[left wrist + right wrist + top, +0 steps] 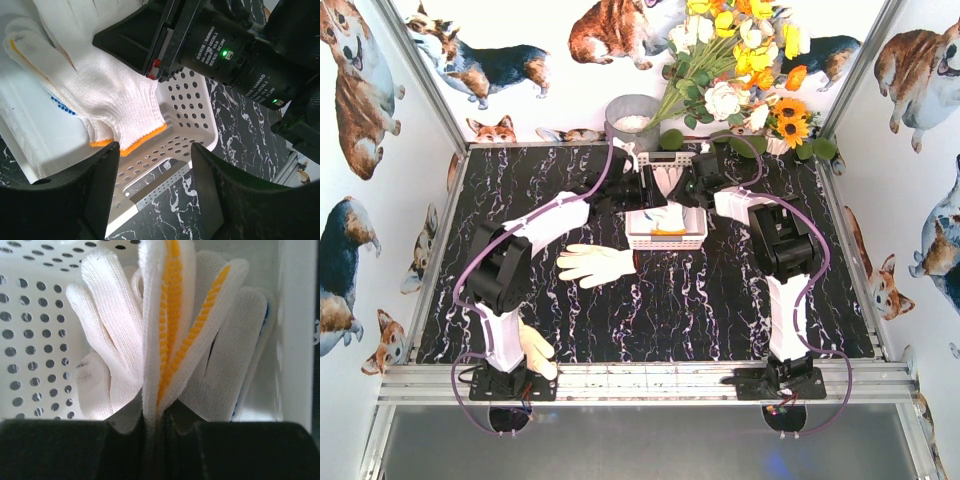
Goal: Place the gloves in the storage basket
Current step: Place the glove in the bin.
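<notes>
Pinching tight on a bunch of gloves (170, 330), the right end effector (152, 420) holds them by the middle, with its two fingers closed on the cloth. The glove fingers point towards the back of the white storage basket (665, 241), which sits at the far middle of the counter (720, 300). One glove in the bunch has blue dots on it. The left end effector (154, 155) is over the left side of the basket. Its fingers are apart and nothing is between them. The orange cuff of the bunch lies just in front of those open fingers, and I cannot tell if it touches them. Two more gloves are outside the basket. One white glove (592, 264) lies flat on the counter, near and to the left of the basket. Another glove (536, 350) lies at the near edge, right by the left arm's base. A grey bucket (632, 120) and a bunch of flowers (740, 60) stand behind the basket.
</notes>
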`<action>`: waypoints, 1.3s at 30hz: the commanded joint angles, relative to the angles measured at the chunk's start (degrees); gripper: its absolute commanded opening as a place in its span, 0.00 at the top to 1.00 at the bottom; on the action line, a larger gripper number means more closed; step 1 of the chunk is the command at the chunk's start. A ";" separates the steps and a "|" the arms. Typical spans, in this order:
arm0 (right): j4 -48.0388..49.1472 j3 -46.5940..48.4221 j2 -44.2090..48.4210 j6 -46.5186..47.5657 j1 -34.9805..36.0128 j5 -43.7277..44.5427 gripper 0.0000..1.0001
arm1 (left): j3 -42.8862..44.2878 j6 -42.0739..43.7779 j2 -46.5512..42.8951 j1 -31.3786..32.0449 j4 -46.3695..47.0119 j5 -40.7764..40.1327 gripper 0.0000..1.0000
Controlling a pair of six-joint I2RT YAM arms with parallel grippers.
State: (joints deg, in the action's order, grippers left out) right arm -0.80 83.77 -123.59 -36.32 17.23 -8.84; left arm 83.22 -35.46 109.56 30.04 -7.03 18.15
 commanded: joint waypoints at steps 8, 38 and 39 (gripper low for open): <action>2.05 -2.73 4.91 -10.40 1.06 8.87 1.00 | 4.22 3.99 5.86 2.99 -2.37 -4.09 0.59; -2.96 -1.82 10.17 0.11 2.19 14.89 0.66 | 10.62 9.01 16.98 4.72 -9.58 -13.58 0.88; -3.43 -1.58 10.70 1.17 2.19 15.63 0.65 | 10.43 9.01 16.79 4.76 -9.51 -13.58 0.88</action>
State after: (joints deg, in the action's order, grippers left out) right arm -3.81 80.82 -118.19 -40.40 19.38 2.26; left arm 93.12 -28.23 125.51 34.65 -13.61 6.74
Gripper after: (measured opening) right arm 0.332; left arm 0.126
